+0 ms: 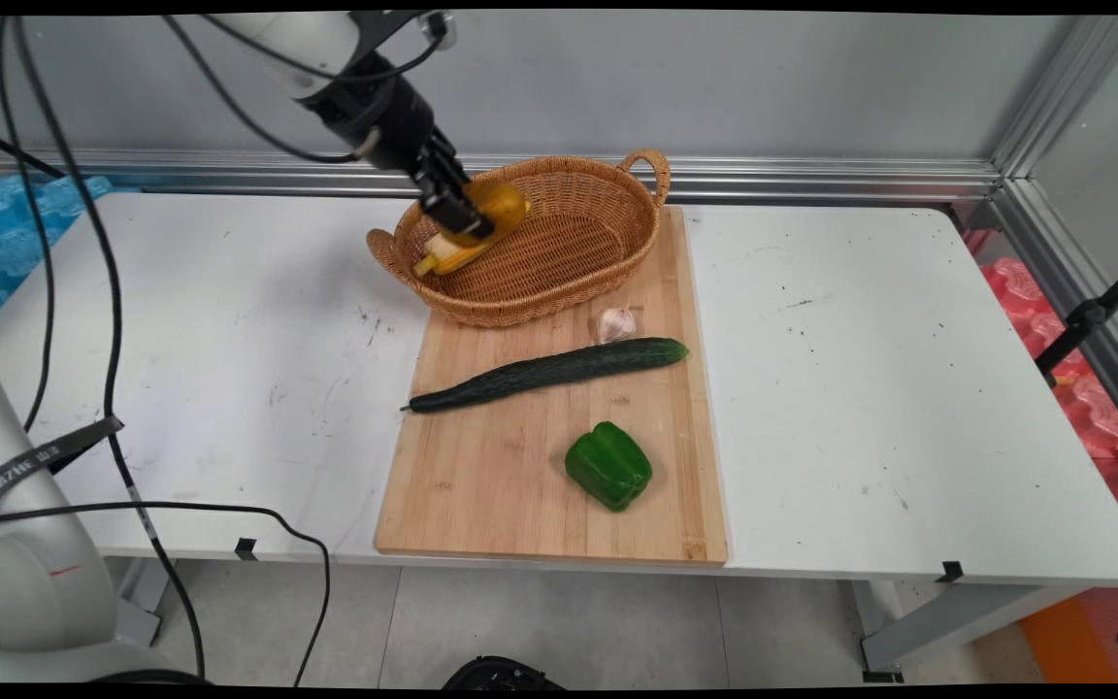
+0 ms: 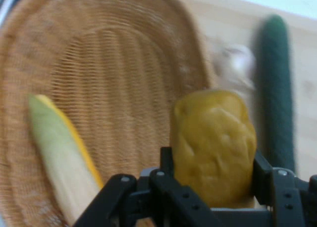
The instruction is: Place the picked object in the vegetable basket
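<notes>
Gripper point(image 1: 470, 217) closed on a yellow pepper point(image 2: 214, 142), which sits between the two fingers, held above the wicker basket point(image 1: 559, 262) (corn cob point(image 2: 62, 155) inside); basket stands on the cutting board point(image 1: 501, 485).

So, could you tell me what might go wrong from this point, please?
1. The hand grips the yellow pepper only by its sides above the basket; it might slip and drop.
2. A corn cob already lies in the basket right below, so the pepper could land on it and roll.
3. The basket overhangs the board near its left handle; a knock there could tip it.
</notes>
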Controlling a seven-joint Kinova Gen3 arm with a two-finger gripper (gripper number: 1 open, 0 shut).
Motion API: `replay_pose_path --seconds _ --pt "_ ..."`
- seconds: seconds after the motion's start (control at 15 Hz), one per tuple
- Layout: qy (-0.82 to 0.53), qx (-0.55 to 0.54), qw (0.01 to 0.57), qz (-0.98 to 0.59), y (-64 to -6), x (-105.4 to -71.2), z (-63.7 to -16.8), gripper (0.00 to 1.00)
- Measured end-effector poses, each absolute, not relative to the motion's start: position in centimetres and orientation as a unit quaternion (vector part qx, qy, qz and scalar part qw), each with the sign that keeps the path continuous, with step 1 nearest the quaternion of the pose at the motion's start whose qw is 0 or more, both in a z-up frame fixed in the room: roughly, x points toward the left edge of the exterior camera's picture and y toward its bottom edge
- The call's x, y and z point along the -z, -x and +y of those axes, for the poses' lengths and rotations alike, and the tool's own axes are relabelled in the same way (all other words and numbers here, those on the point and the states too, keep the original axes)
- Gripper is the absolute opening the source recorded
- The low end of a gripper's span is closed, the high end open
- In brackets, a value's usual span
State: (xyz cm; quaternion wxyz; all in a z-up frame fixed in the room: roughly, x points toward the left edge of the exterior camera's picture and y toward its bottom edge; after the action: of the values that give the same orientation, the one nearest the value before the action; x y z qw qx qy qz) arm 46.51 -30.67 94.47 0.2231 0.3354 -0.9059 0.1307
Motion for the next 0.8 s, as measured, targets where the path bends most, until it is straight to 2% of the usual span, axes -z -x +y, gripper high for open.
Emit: replay_pose_path --seconds 0.4,0.8 --pt "-0.414 -0.164 0.233 -0.865 -45.9 -92.2 -34.8 0.0" --pt "-0.475 -0.182 0.237 -0.828 -44.1 -87.7 -40.0 0.0"
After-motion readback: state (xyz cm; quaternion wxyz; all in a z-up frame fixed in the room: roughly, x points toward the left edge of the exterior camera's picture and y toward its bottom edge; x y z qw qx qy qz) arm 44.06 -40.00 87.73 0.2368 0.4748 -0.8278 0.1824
